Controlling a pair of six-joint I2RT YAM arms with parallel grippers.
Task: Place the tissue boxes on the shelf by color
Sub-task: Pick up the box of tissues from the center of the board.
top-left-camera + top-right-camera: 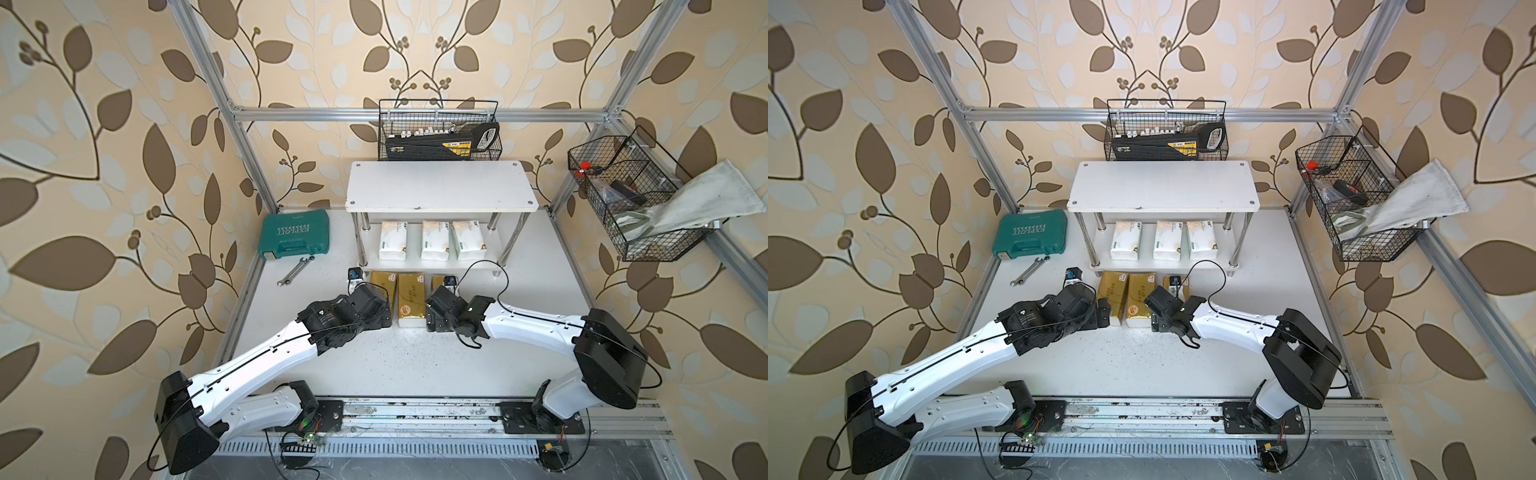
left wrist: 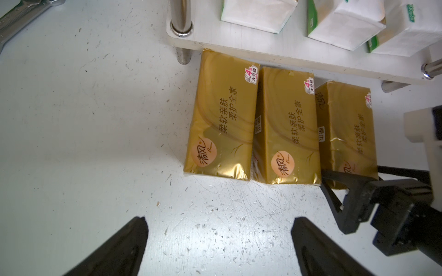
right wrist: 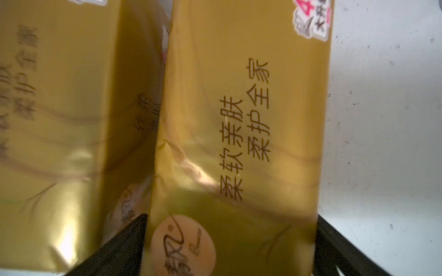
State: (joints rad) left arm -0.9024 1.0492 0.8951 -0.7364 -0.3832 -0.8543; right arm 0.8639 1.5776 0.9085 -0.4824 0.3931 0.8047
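Right tool astride outer gold pack

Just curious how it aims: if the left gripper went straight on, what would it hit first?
Probably the near end of the gold tissue pack at the left end of the row, lying ahead of the open left gripper, though depth is hard to judge.

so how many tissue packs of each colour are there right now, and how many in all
gold tissue packs, on the table in front of the shelf: 3
white and green tissue packs, on the shelf's lower board: 3
total: 6
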